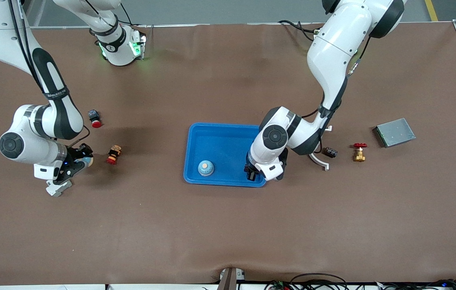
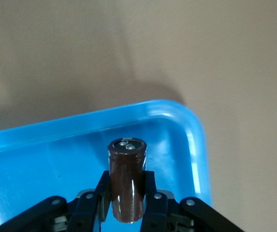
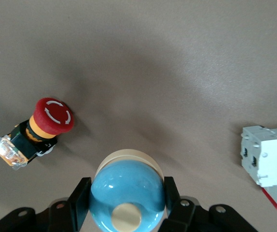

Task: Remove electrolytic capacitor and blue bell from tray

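Observation:
A dark brown capacitor (image 2: 127,164) stands between the fingers of my left gripper (image 2: 127,182), which is shut on it over the corner of the blue tray (image 2: 196,145). In the front view that gripper (image 1: 252,172) hangs at the tray's (image 1: 228,131) edge toward the left arm's end. A blue bell (image 3: 129,183) with a cream button sits in my right gripper (image 3: 125,193), shut on it, low over the table at the right arm's end (image 1: 84,160). Another blue bell (image 1: 205,168) rests in the tray. A second capacitor (image 1: 330,152) lies on the table beside the left arm.
Beside the right gripper lie a red push button (image 1: 113,155), another red button (image 1: 94,118) and a white breaker (image 3: 269,162). Toward the left arm's end are a brass valve (image 1: 359,152), a grey metal box (image 1: 395,132) and a white curved piece (image 1: 319,161).

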Tool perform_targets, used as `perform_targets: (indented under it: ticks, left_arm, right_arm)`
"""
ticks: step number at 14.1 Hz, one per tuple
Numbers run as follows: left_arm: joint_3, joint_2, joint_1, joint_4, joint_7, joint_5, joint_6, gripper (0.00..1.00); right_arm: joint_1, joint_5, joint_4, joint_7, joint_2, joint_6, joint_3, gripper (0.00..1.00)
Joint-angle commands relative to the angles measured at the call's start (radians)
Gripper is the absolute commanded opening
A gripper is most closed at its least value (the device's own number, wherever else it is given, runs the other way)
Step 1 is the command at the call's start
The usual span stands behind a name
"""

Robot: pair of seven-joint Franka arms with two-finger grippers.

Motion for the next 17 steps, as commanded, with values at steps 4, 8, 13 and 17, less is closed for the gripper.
perform_targets:
  ticks: [4,8,13,17]
  left_arm:
    - [-0.006,-0.191,0.119,-0.017,0.205,0.046,-0.235,0.00]
    - [-0.008,-0.263,0.225,-0.040,0.380,0.046,-0.398,0.00]
    - [-0.009,-0.365,0.424,-0.192,0.674,0.048,-0.409,0.00]
    - [-0.008,-0.366,0.554,-0.238,0.897,0.048,-0.408,0.00]
  right_arm:
    - [-0.019,-0.013,-0.005,-0.009,0.040,0.077,0.010,0.22]
    - [-0.020,-0.012,-0.004,-0.009,0.055,0.100,0.010,0.22]
    - [-0.026,-0.013,-0.002,-0.009,0.055,0.101,0.012,0.69]
    - [-0.048,-0.012,0.004,-0.004,0.049,0.085,0.012,1.00]
